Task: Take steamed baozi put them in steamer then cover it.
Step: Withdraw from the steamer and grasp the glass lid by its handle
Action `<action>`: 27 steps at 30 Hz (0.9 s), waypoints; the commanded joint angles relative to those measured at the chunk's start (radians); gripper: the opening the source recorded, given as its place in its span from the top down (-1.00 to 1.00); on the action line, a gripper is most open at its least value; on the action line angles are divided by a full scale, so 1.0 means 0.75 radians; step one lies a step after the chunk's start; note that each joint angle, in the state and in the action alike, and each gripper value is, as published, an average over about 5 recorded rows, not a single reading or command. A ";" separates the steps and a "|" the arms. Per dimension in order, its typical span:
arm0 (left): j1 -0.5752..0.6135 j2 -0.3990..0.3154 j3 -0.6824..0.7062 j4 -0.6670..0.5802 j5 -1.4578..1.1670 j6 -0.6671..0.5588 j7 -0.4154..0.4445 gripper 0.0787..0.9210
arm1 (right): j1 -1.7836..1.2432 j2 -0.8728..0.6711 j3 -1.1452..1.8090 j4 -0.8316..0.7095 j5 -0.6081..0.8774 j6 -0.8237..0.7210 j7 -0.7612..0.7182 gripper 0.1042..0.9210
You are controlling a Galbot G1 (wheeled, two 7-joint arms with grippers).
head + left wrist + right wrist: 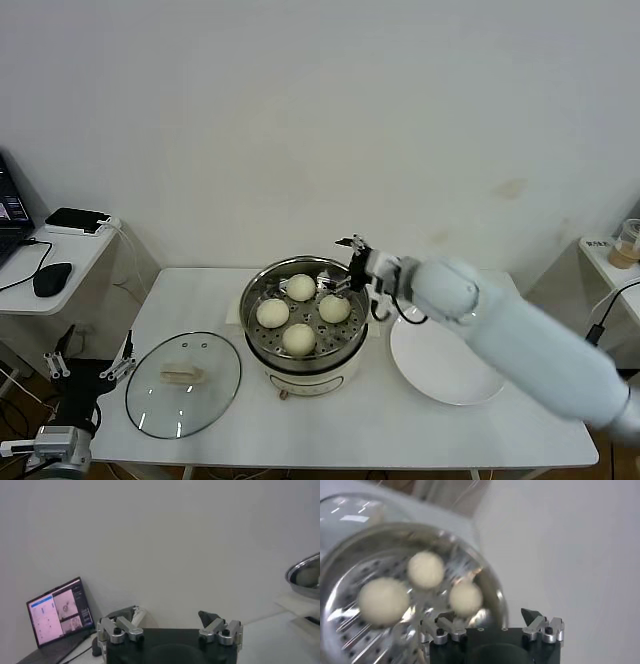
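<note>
Four steamed baozi sit on the perforated tray inside the steamer, arranged roughly as a diamond: one toward the wall, one on the left, one on the right, one nearest the robot. None touches another. The steamer stands uncovered near the middle of the white worktop.

The cover lies flat on the worktop to the left of the steamer, handle up, apart from the pot.

A flat white plate lies just right of the steamer, partly under the right arm.

Right gripper: above the far right rim of the steamer, fingers spread wide, holding nothing. In the right wrist view the gripper hangs over the pot edge with three baozi visible below it; the image there is motion-blurred.

Left gripper: parked high off the left front corner of the worktop, fingers apart, nothing held. The left wrist view shows its fingers wide and a laptop beyond, on a side table, with the steamer rim at the frame edge.
</note>
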State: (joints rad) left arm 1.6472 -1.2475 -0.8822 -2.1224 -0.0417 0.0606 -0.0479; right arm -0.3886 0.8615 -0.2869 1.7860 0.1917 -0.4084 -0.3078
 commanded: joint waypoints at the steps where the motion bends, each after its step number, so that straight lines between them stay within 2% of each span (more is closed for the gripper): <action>1: 0.004 -0.027 0.044 0.025 0.026 -0.043 -0.007 -0.77 | -1.073 0.301 1.101 0.100 -0.246 0.739 0.242 -0.76; 6: 0.002 -0.047 0.107 0.063 0.128 -0.071 -0.023 -0.77 | -1.237 0.568 1.390 0.046 -0.125 0.925 0.135 -0.76; 11: 0.006 -0.039 0.130 0.108 0.405 -0.071 -0.074 -0.77 | -1.378 0.705 1.512 0.104 -0.032 0.868 0.116 -0.76; 15: 0.016 0.028 0.097 0.169 0.907 -0.079 -0.091 -0.77 | -1.494 0.737 1.564 0.139 -0.049 0.800 0.145 -0.76; 19: 0.076 0.097 0.083 0.200 1.256 -0.121 -0.112 -0.77 | -1.578 0.753 1.616 0.169 -0.059 0.742 0.178 -0.76; 27: 0.216 0.128 0.081 0.257 1.679 -0.181 -0.219 -0.77 | -1.589 0.789 1.629 0.134 -0.112 0.690 0.255 -0.76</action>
State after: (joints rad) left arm 1.7201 -1.1945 -0.8246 -1.9797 0.6916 -0.0348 -0.1436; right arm -1.4325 1.3694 0.7997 1.8809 0.1288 0.1083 -0.1676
